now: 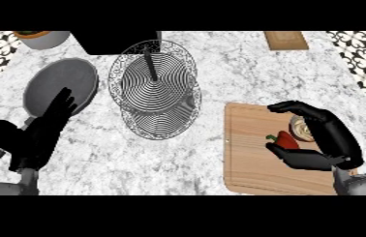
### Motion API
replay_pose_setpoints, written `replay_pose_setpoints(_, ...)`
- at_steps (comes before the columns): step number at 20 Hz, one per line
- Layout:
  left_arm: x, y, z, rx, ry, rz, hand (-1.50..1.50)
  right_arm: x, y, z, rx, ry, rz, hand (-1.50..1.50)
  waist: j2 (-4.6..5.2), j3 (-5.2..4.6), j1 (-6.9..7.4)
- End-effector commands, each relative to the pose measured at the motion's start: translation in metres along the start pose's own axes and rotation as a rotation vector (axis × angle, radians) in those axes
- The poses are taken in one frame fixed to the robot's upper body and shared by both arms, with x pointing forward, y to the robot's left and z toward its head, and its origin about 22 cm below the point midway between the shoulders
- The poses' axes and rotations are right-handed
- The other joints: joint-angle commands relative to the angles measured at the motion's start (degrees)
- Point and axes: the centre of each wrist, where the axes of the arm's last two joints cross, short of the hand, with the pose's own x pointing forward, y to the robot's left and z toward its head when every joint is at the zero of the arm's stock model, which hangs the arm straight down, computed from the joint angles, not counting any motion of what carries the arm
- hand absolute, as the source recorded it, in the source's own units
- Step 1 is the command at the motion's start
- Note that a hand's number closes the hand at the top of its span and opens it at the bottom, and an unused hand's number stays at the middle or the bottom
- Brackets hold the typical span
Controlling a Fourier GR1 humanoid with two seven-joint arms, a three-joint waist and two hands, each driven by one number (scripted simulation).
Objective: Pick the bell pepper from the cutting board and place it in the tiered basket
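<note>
Pepper (286, 140): small, red, glossy, with a green stem pointing to 10 o'clock. It lies on the board (247, 168) at 4 o'clock in view, near the board's middle.

Right hand (340, 139) is cupped around it in a C, not closed. The thumb is at the pepper's 6 o'clock edge. The fingers (304, 109) arch over at 12 o'clock, with bare board between them and the pepper. A small beige round thing (303, 129) sits at the pepper's 2 o'clock, can't tell what.

Board is pale wood grain, a rectangle with rounded corners.

Basket (160, 129) is at the pepper's 10 o'clock, well apart. It has two round tiers of concentric wire and a dark centre post.

Counter (236, 71) is grey-white marble.

Left hand (46, 129) rests at 8 o'clock, fingers straight, overlapping a matte grey round plate (61, 81).
</note>
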Motion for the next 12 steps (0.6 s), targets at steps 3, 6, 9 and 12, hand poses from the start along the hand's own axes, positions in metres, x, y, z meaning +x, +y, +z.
replay_pose_setpoints(3, 0.007, -0.026, 0.014, -0.045, -0.005, 0.017, 0.00, -0.010, -0.007, 0.046, -0.026, -0.064, 0.172, -1.50, 0.09, 0.03, 1.26)
replay_pose_setpoints(6, 0.008, -0.021, 0.001, -0.034, -0.009, 0.041, 0.00, 0.018, -0.041, 0.032, 0.037, -0.068, 0.347, -1.50, 0.12, -0.03, 1.07)
replay_pose_setpoints(9, 0.007, -0.015, 0.004, -0.025, -0.013, 0.019, 0.00, 0.051, -0.070, 0.031, 0.083, -0.022, 0.657, -1.50, -0.23, -0.20, 0.52)
replay_pose_setpoints(12, 0.014, -0.004, 0.006, -0.024, -0.022, 0.023, 0.00, 0.075, -0.073, 0.035, 0.258, 0.074, 0.849, -1.50, -0.47, -0.29, 0.54)
